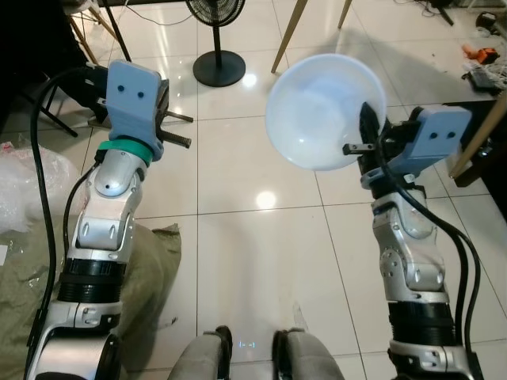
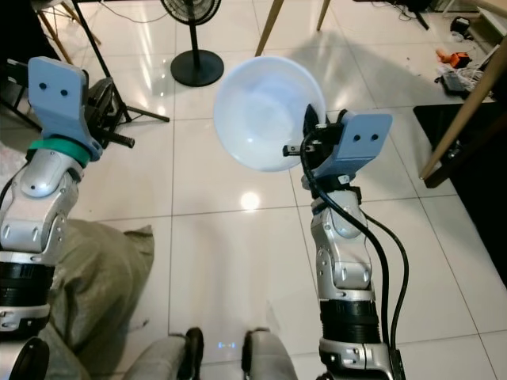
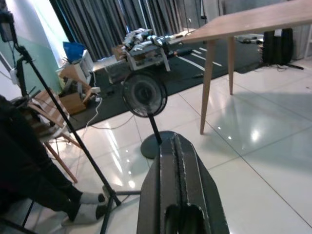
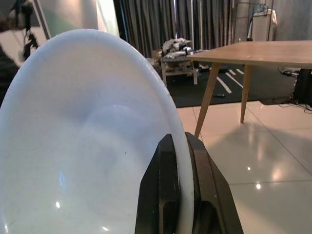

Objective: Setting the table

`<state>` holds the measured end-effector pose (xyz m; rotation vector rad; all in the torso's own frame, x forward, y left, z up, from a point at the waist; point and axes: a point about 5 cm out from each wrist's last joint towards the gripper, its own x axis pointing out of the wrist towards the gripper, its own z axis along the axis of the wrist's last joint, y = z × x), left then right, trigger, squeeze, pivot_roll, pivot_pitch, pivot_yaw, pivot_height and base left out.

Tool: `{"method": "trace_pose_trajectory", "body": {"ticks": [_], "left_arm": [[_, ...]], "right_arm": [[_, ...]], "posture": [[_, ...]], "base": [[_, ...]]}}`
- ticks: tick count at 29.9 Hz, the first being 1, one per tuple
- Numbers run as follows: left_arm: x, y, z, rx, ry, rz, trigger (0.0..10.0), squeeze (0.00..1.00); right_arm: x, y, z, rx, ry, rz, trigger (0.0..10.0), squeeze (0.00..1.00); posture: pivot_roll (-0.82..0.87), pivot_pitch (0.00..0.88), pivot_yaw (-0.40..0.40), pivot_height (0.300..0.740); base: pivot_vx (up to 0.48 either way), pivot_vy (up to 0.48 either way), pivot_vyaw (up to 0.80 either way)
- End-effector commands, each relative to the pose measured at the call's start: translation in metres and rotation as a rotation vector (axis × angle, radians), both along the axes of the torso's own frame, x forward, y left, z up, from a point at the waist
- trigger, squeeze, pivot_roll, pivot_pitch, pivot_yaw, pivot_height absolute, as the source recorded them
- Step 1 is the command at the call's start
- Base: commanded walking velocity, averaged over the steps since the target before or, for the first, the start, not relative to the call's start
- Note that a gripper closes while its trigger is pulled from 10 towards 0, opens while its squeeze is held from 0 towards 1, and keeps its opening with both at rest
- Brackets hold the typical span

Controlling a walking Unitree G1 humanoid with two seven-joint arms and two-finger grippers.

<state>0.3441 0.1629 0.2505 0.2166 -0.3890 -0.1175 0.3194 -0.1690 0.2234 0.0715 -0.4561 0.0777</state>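
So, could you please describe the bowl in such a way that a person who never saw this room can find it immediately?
Start from the glossy white tiled floor in front of the robot, then follow its right arm up to the right gripper. Its black fingers are shut on the rim of the bowl, held in the air. It is wide, round, pale bluish white and empty, unlike the dark standing fan beyond.

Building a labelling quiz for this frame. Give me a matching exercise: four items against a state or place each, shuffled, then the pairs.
Items:
1. right end effector
2. left end effector
3. black pedestal fan
4. light wooden table

States or places:
A. standing on the white tiled floor
B. shut, holding nothing
C. ahead, nothing on its visible top
D. clamped on the rim of the white round plastic bowl

Pairs: 1-D, 2-B, 3-A, 4-C
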Motion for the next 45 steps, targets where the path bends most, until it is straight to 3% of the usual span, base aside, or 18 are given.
{"method": "trace_pose_trajectory", "body": {"ticks": [1, 14, 29, 45], "left_arm": [[-0.0005, -0.0001, -0.0035, 0.0, 0.012, -0.006, 10.0, 0.0], [-0.0005, -0.0008, -0.0036, 0.0, 0.01, -0.011, 10.0, 0.0], [-0.0003, -0.001, -0.0031, 0.0, 0.006, -0.013, 10.0, 0.0], [-0.0005, -0.0008, -0.0024, -0.003, 0.004, -0.01, 10.0, 0.0]], "right_arm": [[-0.0013, -0.0059, -0.001, 0.01, -0.002, -0.02, 10.0, 0.0], [-0.0004, -0.0054, -0.0006, 0.012, -0.002, -0.015, 10.0, 0.0], [0.001, -0.0042, 0.0003, 0.01, -0.005, -0.007, 10.0, 0.0], [0.0013, -0.0026, 0.0008, 0.001, -0.009, -0.003, 10.0, 0.0]], "posture": [[-0.04, 0.147, 0.111, 0.74], [-0.04, 0.137, 0.108, 0.74], [-0.04, 0.127, 0.107, 0.74], [-0.03, 0.135, 0.107, 0.74]], "base": [[0.465, 0.0, 0.0], [0.464, 0.0, 0.0], [0.463, 0.0, -0.69], [0.462, 0.0, 0.0]]}}
